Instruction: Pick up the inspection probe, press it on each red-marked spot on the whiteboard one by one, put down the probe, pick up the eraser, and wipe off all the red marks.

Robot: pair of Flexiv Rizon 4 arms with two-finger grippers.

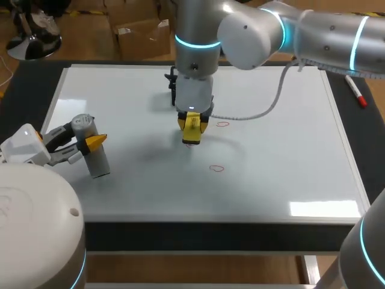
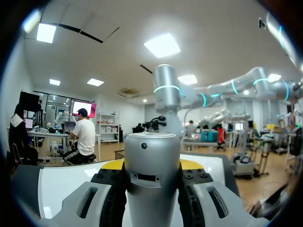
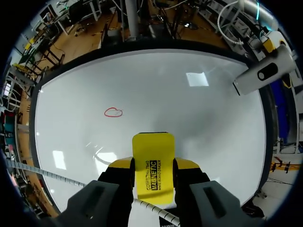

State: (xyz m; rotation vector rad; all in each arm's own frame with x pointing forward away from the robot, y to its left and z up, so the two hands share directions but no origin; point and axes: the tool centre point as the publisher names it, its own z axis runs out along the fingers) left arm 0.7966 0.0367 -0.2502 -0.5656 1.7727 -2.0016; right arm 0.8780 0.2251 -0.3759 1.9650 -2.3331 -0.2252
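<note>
Eraser (image 1: 191,133) clamped in the right gripper (image 1: 192,123) near the whiteboard's (image 1: 289,162) centre; probe (image 1: 96,159) held at nine o'clock.

Bare board lies open all round the eraser, widest from three to five o'clock and well clear of every edge. One red mark (image 1: 223,124) sits near the eraser at two o'clock, and another (image 1: 216,168) lies apart at five. The right jaws are closed on the eraser's two sides. The left gripper (image 1: 90,142) has its jaws closed around the standing probe, close to the left edge. A marker pen (image 1: 357,91) lies beyond the right edge.
</note>
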